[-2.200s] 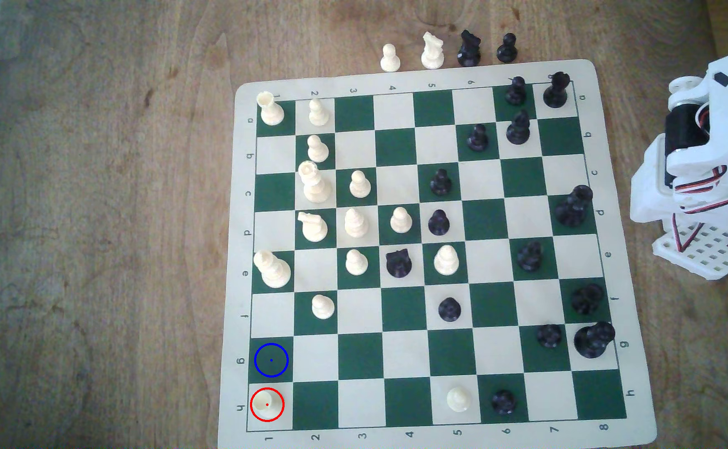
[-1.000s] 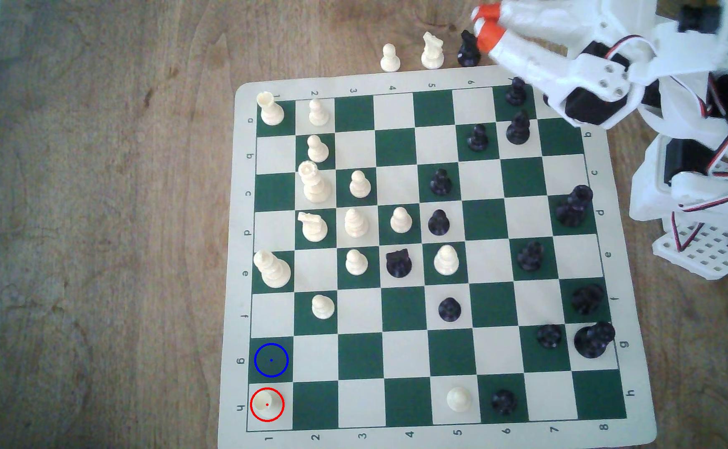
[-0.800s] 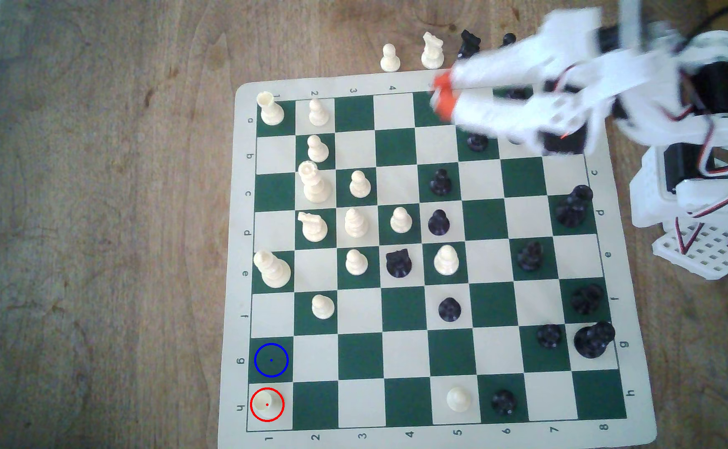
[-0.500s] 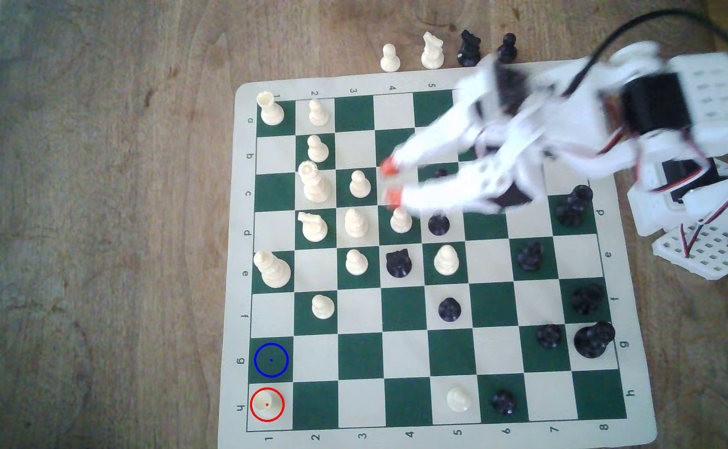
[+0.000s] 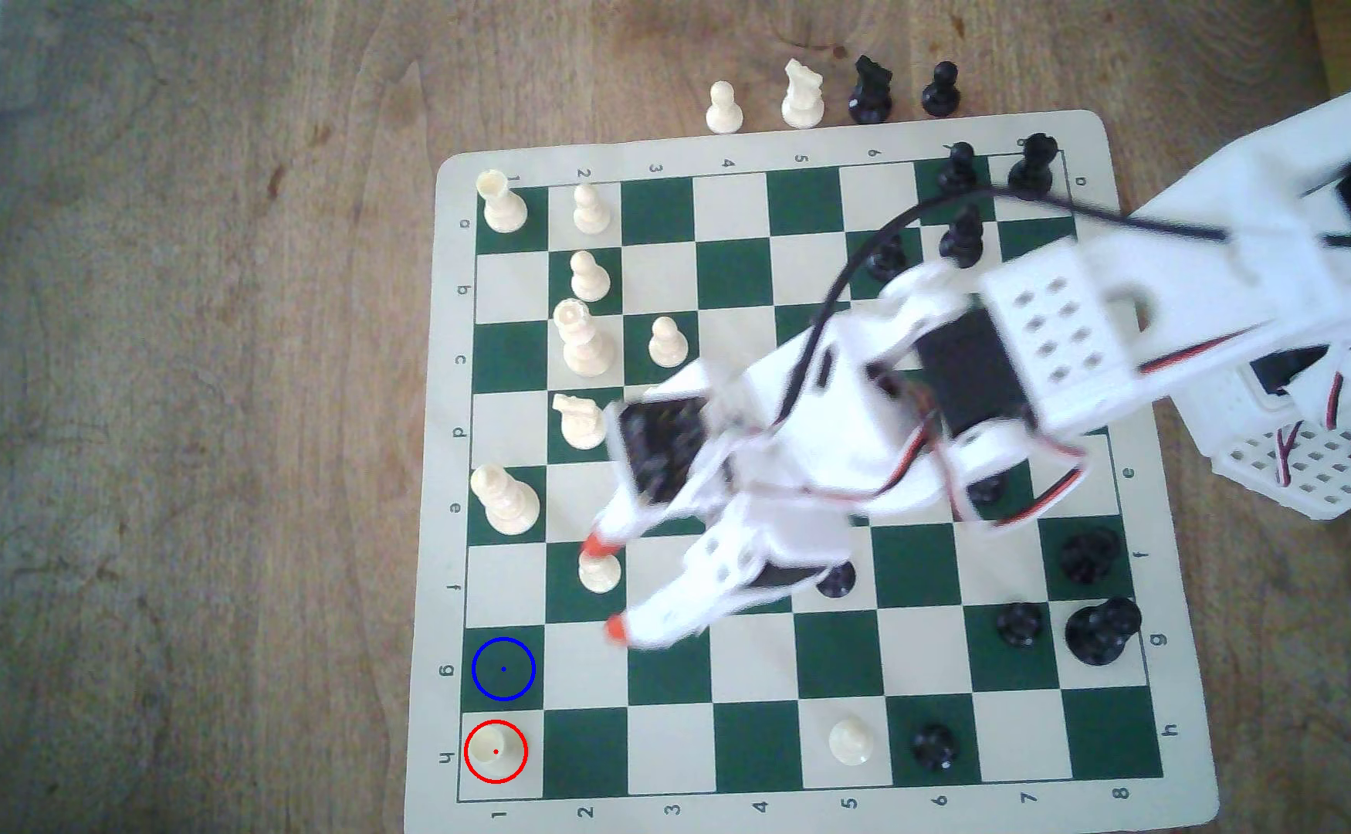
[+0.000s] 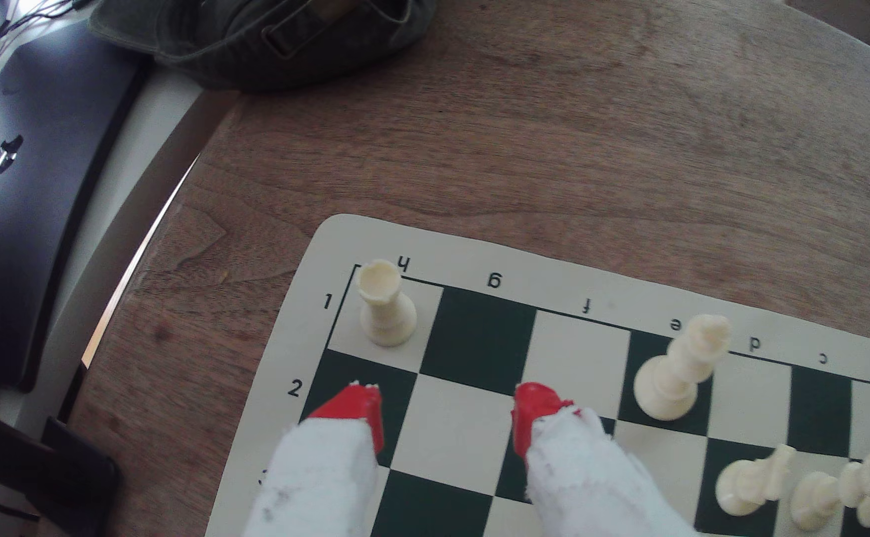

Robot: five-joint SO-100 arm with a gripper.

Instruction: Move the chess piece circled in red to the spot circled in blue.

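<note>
Wrist view, claw (image 6: 448,413) spread wide and holding nothing, red fingertips (image 6: 358,408) short of the cream rook (image 6: 385,304)

Brown wooden table (image 6: 577,129), rounded edge; a dark closed laptop (image 6: 25,206) beyond it; soft daylight

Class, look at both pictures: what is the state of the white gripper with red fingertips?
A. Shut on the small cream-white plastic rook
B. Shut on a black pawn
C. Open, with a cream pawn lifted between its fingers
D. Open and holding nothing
D: the white gripper with red fingertips has its jaws spread with bare board between them, while the small cream-white plastic rook stands apart on its corner square.
</note>
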